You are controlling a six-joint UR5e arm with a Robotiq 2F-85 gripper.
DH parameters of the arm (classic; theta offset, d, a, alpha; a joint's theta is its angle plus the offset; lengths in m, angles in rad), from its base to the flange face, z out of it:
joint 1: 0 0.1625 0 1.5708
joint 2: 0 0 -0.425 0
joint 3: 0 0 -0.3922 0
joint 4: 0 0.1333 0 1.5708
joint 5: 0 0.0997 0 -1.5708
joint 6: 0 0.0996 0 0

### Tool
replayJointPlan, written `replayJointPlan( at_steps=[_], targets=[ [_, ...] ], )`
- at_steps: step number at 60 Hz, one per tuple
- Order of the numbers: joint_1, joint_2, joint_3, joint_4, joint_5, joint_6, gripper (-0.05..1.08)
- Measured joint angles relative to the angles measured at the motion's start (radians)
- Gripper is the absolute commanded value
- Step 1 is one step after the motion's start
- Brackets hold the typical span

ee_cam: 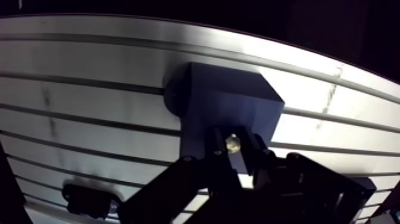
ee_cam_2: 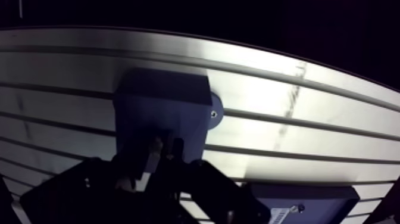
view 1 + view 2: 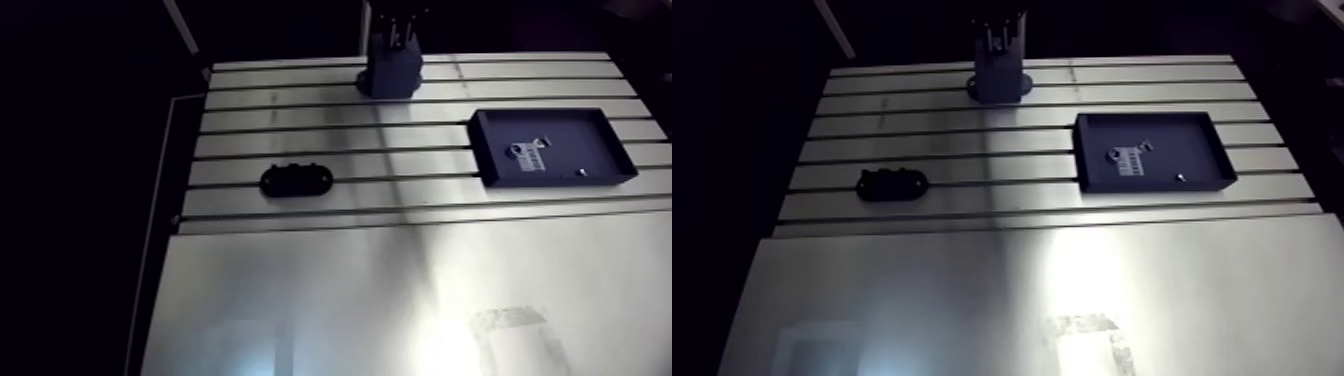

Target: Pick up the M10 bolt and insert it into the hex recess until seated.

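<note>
Dark-blue plastic block [image 1: 226, 101] stands on the slotted aluminium table [image 3: 300, 92], directly under my black two-fingered claw [image 1: 233, 138]. My fingers are drawn narrow on a small shiny round piece, seemingly the M10 bolt [image 1: 232, 142], held over the block's top face. Well apart on the table sit a dark rectangular tray [image 3: 585, 140] holding small parts and a black oval fitting [image 3: 295, 180].

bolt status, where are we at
Gripper shut on bolt. Bolt held over the dark blue block; recess hidden, seating cannot be told. Tray and black fixture sit off to the sides, nothing in the way.
</note>
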Motion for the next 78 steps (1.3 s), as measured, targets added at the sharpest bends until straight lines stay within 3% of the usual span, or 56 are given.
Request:
replayJointPlan(
  at_steps=[33, 78],
  targets=[
    [0.0, -0.001, 0.0, 0.001, -0.005, -0.069, 0.72],
    [0.007, -0.009, -0.005, 0.012, -0.006, -0.284, 0.72]
  ],
)
